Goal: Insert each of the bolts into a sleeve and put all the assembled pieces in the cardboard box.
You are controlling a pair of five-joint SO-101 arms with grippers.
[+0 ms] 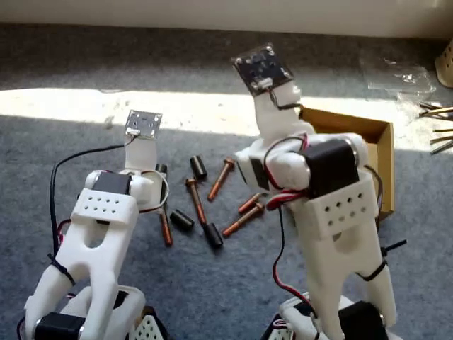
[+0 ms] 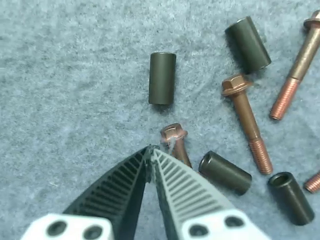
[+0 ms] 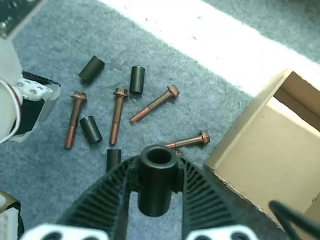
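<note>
The sleeve is standing upright between the fingers of the right gripper, pinched at its sides, with its open end facing the wrist. Off to one side of that gripper the cardboard box is waiting, and no finished piece is showing on the part of its floor I can see. The left gripper is pressing shut on nothing, with its tip just beside the head of a bolt.

I'm worrying that, closed like that, it may only be shoving the bolt against the loose sleeve just beside it. The round held sleeve may also be twisting in its grip once a bolt pushes in.
</note>
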